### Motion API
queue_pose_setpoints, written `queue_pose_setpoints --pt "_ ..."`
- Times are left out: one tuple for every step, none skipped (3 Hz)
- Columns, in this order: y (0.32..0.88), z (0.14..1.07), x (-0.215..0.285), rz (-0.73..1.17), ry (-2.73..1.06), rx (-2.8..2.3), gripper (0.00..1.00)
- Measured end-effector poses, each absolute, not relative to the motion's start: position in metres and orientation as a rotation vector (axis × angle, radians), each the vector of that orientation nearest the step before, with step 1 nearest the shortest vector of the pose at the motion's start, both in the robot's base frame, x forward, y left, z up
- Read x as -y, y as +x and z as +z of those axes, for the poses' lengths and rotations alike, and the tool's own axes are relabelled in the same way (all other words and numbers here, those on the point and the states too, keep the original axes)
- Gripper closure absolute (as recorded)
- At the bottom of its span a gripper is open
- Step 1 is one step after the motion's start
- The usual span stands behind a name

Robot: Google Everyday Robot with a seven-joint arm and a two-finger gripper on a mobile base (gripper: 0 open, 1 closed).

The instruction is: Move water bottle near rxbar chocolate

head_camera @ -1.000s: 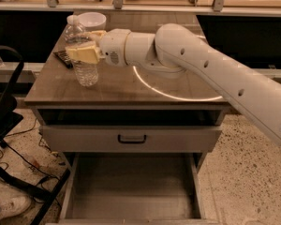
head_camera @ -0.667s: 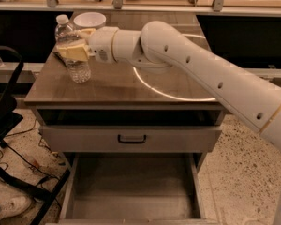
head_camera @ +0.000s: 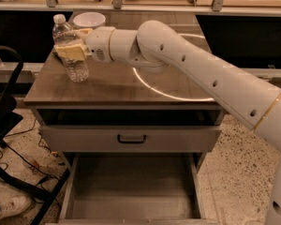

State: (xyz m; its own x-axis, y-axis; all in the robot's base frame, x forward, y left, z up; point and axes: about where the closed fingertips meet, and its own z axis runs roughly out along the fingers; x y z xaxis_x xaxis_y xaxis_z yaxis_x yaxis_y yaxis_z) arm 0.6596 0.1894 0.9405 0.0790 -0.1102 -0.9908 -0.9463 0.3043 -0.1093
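Observation:
The water bottle, clear and ribbed with a white cap, stands near the table's left edge, leaning slightly left. My gripper is starting to open around its middle, with the tan fingers wrapped across the label band. The white arm reaches in from the right across the table. The bottle's base is at or just above the tabletop. The rxbar chocolate does not show; it may be hidden behind the bottle and gripper.
A white bowl sits at the back left of the wooden table, just behind the gripper. A bright ring of light lies on the tabletop's middle. Below, the lower drawer stands pulled open. A black chair frame stands left.
My gripper has carried the water bottle to the left, toward the table's left edge, with the arm stretching further out.

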Motion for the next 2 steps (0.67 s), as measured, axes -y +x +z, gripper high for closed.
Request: queue_pose_setpoints --pt "0.6583 0.9408 -0.1920 0.863 -1.088 -1.338 0.61" --pt "0.6572 0.9410 -0.1944 0.866 -1.091 -1.336 0.38"
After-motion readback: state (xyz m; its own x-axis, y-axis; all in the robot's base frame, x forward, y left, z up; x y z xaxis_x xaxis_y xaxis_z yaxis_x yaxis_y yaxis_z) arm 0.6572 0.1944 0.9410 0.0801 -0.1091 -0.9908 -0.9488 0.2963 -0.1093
